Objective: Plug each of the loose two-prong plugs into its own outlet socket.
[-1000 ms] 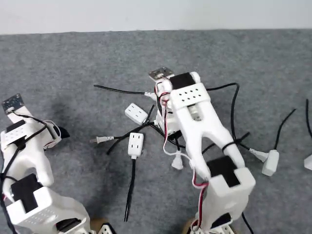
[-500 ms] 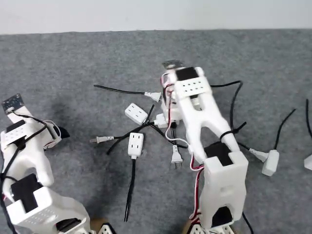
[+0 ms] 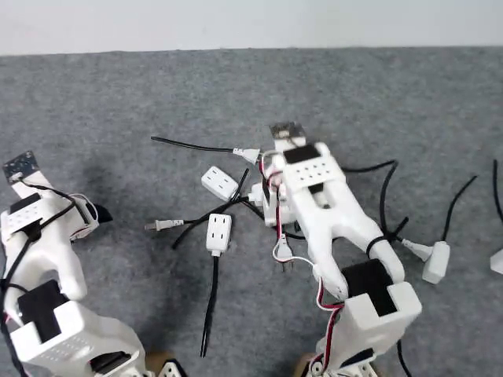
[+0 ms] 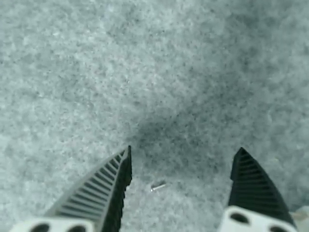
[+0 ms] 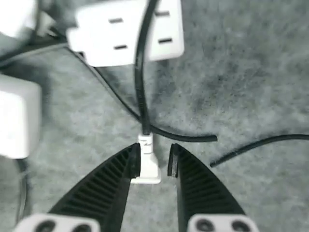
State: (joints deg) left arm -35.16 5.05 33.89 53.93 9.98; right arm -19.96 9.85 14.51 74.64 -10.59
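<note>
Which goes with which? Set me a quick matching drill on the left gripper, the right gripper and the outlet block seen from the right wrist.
Things:
1. left gripper
2. right gripper
3. outlet block

States:
A. crossed by a black cord
B. straddling a white plug
C. open over the carpet

Pairs: 1-C, 2-B, 3-A.

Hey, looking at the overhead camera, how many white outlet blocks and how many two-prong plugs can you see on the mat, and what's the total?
White outlet blocks: 5, one cut off at the edge.
Two-prong plugs: 4, one right against a block.
Total: 9.
</note>
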